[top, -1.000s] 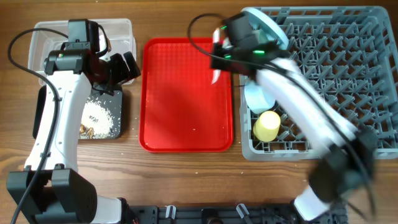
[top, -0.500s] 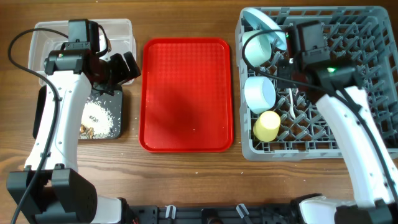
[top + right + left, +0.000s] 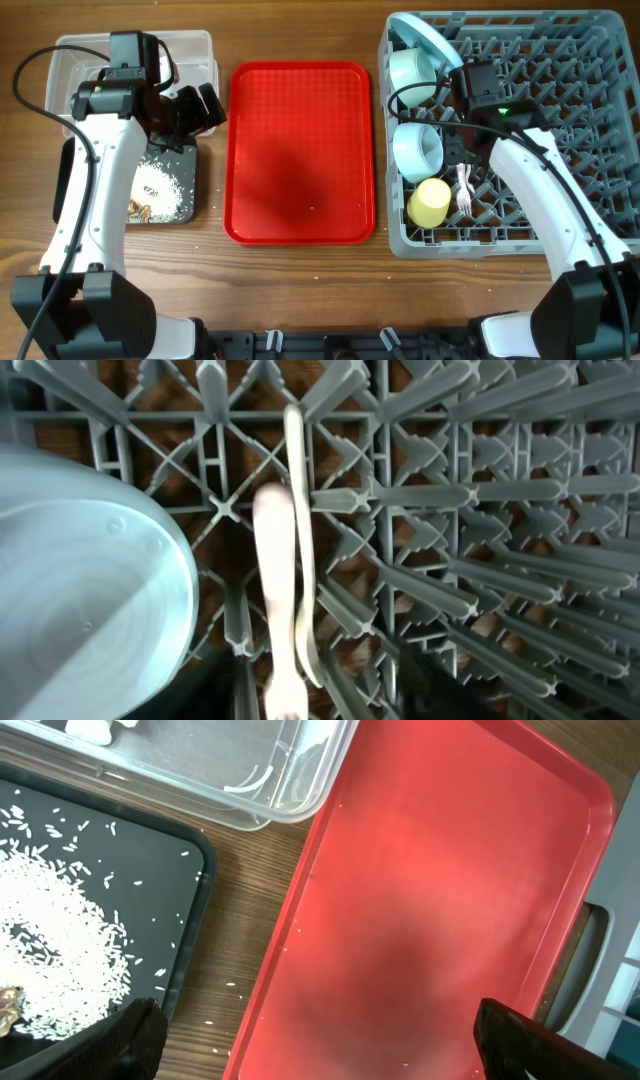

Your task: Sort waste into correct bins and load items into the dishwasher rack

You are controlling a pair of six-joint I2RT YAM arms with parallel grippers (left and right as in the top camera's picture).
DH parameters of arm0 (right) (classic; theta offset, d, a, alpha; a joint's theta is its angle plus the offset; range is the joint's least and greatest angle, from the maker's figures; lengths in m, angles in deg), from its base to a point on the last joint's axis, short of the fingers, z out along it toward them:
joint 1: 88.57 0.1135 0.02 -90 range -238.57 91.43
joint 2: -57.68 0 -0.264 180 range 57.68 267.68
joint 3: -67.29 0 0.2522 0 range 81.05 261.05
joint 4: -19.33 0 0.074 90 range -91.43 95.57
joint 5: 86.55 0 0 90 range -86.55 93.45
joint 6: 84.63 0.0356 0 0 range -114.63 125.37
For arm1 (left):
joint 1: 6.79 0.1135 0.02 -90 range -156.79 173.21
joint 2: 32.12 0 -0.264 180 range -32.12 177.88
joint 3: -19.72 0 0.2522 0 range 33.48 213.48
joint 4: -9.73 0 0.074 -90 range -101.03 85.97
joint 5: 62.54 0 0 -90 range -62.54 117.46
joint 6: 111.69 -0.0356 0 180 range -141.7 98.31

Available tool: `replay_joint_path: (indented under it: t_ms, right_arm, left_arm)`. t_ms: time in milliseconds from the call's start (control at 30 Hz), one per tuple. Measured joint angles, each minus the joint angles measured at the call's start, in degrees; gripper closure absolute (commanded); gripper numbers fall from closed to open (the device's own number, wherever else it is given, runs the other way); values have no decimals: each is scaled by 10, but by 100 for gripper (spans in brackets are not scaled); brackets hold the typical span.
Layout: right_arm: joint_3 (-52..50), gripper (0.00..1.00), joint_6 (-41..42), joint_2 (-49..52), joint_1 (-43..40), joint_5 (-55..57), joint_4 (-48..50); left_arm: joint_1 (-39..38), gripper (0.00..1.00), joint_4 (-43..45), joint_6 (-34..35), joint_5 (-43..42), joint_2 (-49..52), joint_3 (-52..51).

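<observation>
Cutlery [image 3: 275,590] now lies in the dishwasher rack [image 3: 580,80] (red tray [image 3: 300,150] cleared); right fingers [image 3: 457,140] are opening, left fingers [image 3: 135,1040] spread, empty.

Pegs [image 3: 480,490] crowd rack [image 3: 580,100] — red tray [image 3: 300,150] open

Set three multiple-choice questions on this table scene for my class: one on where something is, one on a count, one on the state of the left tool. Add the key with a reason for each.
1. Where is the yellow cup? A on the red tray; B in the grey rack; C in the clear tub.
2. How many bowls sit in the rack? A one; B four; C two.
3. The left tool is: A open, holding nothing; B shut on the cup; C shut on a bowl.
Key: 1 B, the cup stands among the rack's pegs. 2 C, a pale green bowl and a light blue bowl. 3 A, its fingers stand wide apart with nothing between them.
</observation>
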Motion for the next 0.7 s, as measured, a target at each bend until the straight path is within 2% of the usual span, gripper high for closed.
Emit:
replay_joint_path:
  t_ms: [200, 233, 267, 300, 500, 533, 700]
  right_arm:
    - [47, 41, 5, -24, 0, -9, -66]
    - [58, 37, 5, -37, 0, -10, -72]
    - [75, 26, 5, -57, 0, -17, -80]
    - [93, 0, 5, -83, 0, -25, -83]
    - [168, 0, -1, -249, 0, -68, -71]
    - [177, 0, -1, -316, 0, -73, -71]
    - [176, 0, -1, -377, 0, -79, -82]
  left_arm:
    - [0, 0, 0, 0, 0, 0, 0]
    - [0, 0, 0, 0, 0, 0, 0]
    - [0, 0, 0, 0, 0, 0, 0]
    - [0, 0, 0, 0, 0, 0, 0]
    - [0, 0, 0, 0, 0, 0, 0]
    - [0, 0, 0, 0, 0, 0, 0]
    - [0, 0, 0, 0, 0, 0, 0]
